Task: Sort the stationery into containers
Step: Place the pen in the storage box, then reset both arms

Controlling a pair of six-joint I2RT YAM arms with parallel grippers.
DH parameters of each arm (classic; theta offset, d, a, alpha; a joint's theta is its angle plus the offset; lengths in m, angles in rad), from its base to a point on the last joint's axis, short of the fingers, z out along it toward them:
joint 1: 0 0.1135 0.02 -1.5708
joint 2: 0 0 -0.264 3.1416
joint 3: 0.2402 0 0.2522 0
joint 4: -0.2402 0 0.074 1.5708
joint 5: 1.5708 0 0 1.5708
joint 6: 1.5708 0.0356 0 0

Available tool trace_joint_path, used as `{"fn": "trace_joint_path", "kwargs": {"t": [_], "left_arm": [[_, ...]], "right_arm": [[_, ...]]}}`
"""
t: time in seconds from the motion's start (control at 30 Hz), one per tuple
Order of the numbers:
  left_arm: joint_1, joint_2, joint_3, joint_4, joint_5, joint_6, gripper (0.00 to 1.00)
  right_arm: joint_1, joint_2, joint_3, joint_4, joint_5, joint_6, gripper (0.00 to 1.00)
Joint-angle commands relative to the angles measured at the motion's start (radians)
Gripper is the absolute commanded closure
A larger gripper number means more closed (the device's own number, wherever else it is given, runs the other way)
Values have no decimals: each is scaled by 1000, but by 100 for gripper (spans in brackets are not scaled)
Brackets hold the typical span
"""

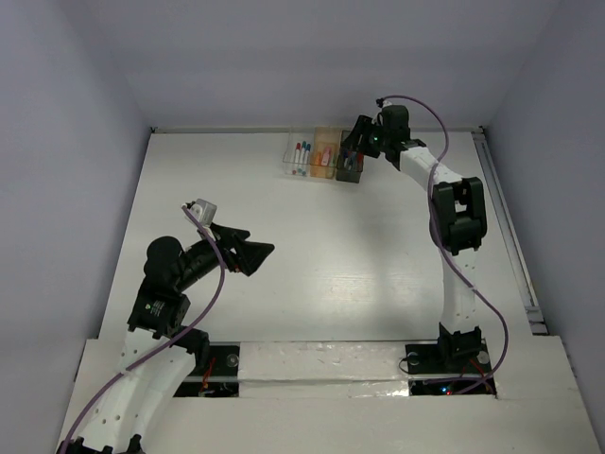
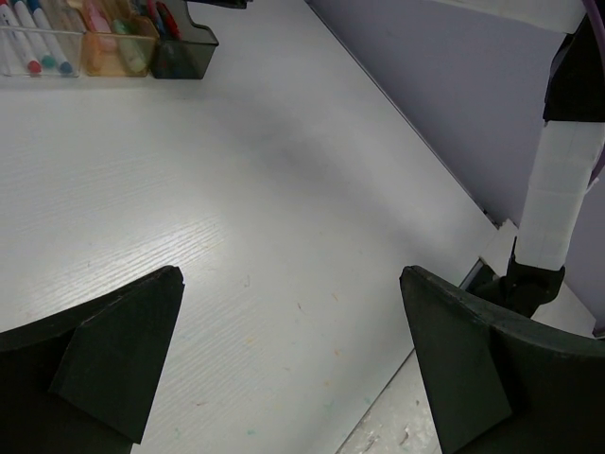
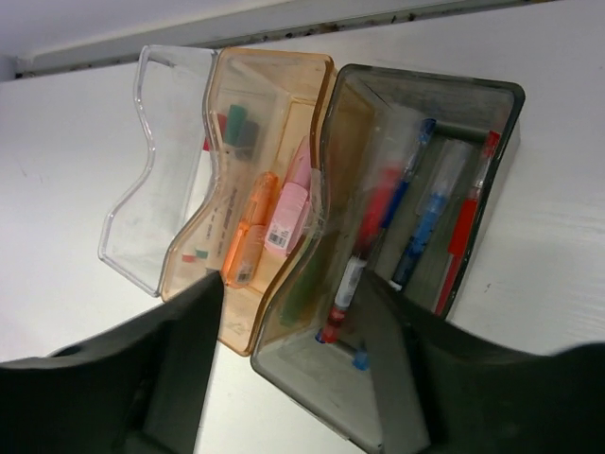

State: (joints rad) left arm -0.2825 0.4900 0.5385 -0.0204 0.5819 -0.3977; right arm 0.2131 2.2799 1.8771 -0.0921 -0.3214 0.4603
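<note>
- Reaching far across the worktop (image 1: 331,284), the right arm (image 1: 458,216) rises from its base at the near edge, bends at the elbow and slants left towards the back wall.
- Its right claw (image 3: 298,322) hangs over the dark grey bin (image 3: 492,142), pointing down into it.
- The right claw's jaws stand apart with nothing pinched between them; the bin's floor shows in the gap.
- Three bins sit side by side, touching, at the far edge of the worktop: clear bin (image 3: 151,170) on the left, orange bin (image 3: 274,71) in the middle, and the grey one on the right.
- Inside the grey bin lie a blue pen (image 3: 421,227) and a red pen (image 3: 463,227), side by side along its length.
- A third red and white pen (image 3: 364,246) also lies in the grey bin, blurred; whether it touches the floor I cannot tell.
- The orange bin holds an orange highlighter (image 3: 248,232), a pink item (image 3: 288,203) just beside it, and a green highlighter.
- The clear bin holds markers (image 2: 38,38) with red and blue tips.
- The left arm (image 1: 175,270) is folded low near its base, forearm angled right.
- Its left claw (image 2: 293,350) hovers over bare worktop, well apart from the bins, with the jaws spread wide and holding nothing.
</note>
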Motion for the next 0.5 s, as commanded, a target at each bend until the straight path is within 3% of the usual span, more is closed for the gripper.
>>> {"fn": "trace_joint_path", "kwargs": {"t": [0.0, 0.07, 0.17, 0.33, 0.37, 0.4, 0.43, 0.47], "left_arm": [[-6, -2, 35, 27, -4, 10, 1], [-6, -4, 35, 27, -2, 10, 1], [-6, -5, 37, 27, -4, 8, 1], [-6, -2, 37, 28, -4, 10, 1], [-6, -2, 38, 28, -2, 10, 1], [-6, -2, 38, 28, -2, 10, 1], [3, -2, 38, 27, -1, 8, 1], [3, -2, 40, 27, 1, 8, 1]], "right_arm": [[5, -14, 62, -27, 31, -23, 33], [5, -29, 59, -43, 45, -28, 24], [5, -60, 45, -46, 65, -35, 20], [5, -187, -50, 11, 67, -25, 18], [5, -221, -76, 23, 67, -23, 26], [14, -294, -131, 35, 61, -23, 18], [14, -331, -159, 54, 35, -29, 0], [14, -374, -186, 58, 22, -31, 0]]}}
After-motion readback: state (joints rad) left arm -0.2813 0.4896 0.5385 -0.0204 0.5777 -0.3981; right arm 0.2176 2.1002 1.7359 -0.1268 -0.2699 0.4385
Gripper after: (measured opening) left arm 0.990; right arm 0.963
